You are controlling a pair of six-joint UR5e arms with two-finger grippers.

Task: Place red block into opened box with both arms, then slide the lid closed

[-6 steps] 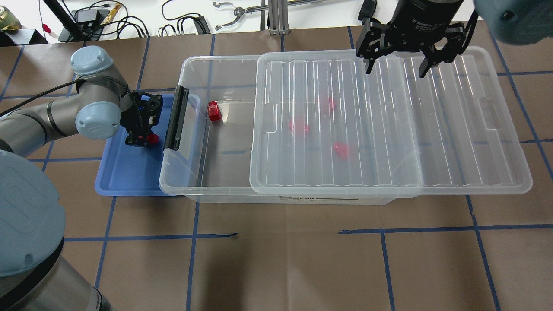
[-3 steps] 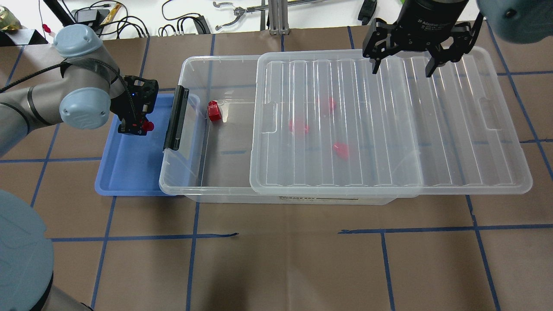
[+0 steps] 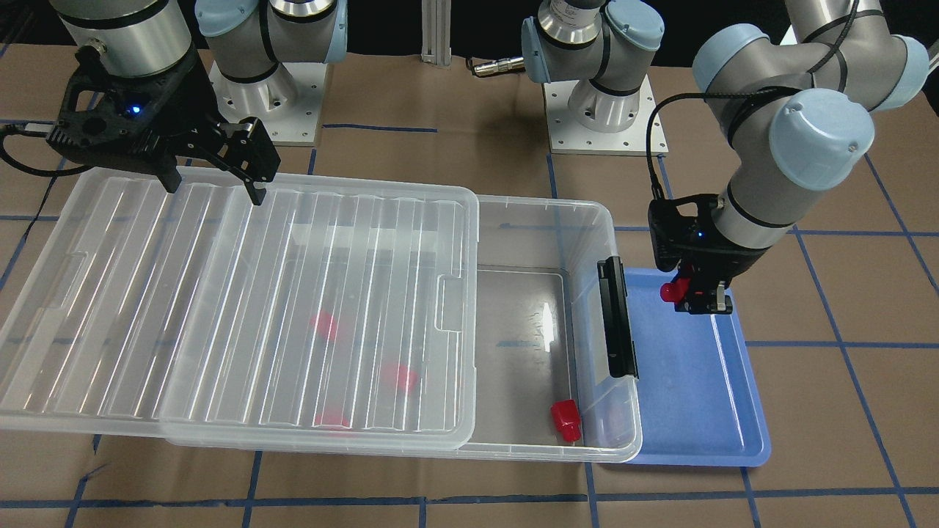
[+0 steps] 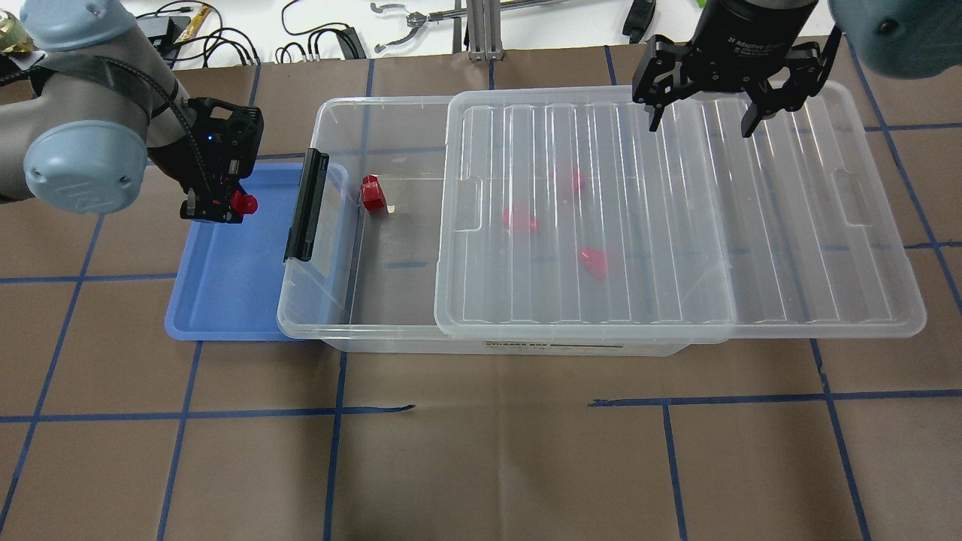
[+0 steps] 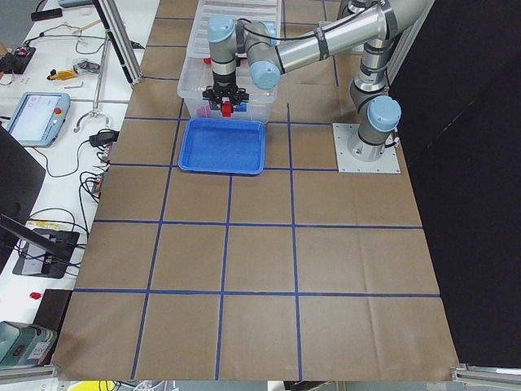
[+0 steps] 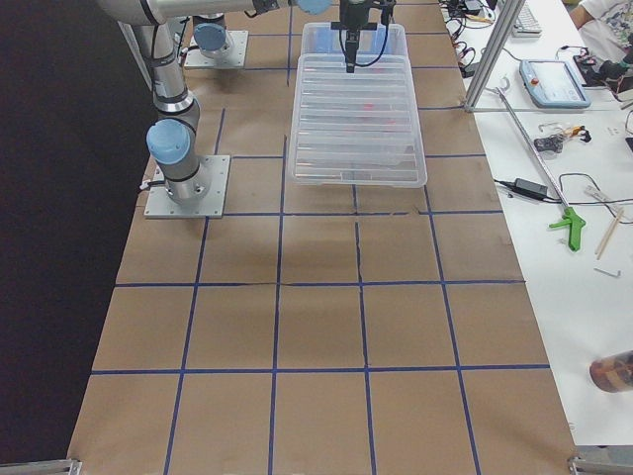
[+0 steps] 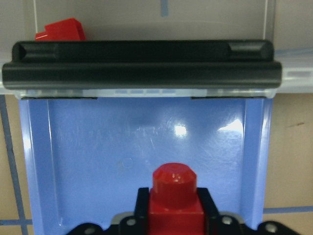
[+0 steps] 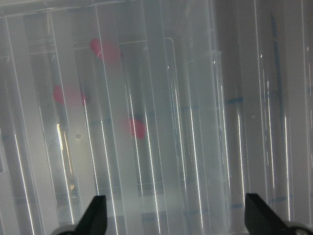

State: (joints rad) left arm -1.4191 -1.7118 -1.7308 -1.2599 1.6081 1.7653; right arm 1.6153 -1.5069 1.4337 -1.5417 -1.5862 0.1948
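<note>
My left gripper is shut on a red block, lifted above the blue tray; the left wrist view shows the block clamped between the fingers, stud pointing at the box's black latch bar. The clear box lies open at its left end, where another red block sits. The ribbed lid covers the rest, offset to the right, with three red blocks blurred beneath it. My right gripper hangs open over the lid's far edge, holding nothing.
Cables and tools lie on the white bench beyond the table. The arm bases stand on plates behind the box. Brown paper with blue tape lines covers the table.
My left gripper has risen above the blue tray with the red block in it. The right gripper shifted slightly right above the lid and stays open.
</note>
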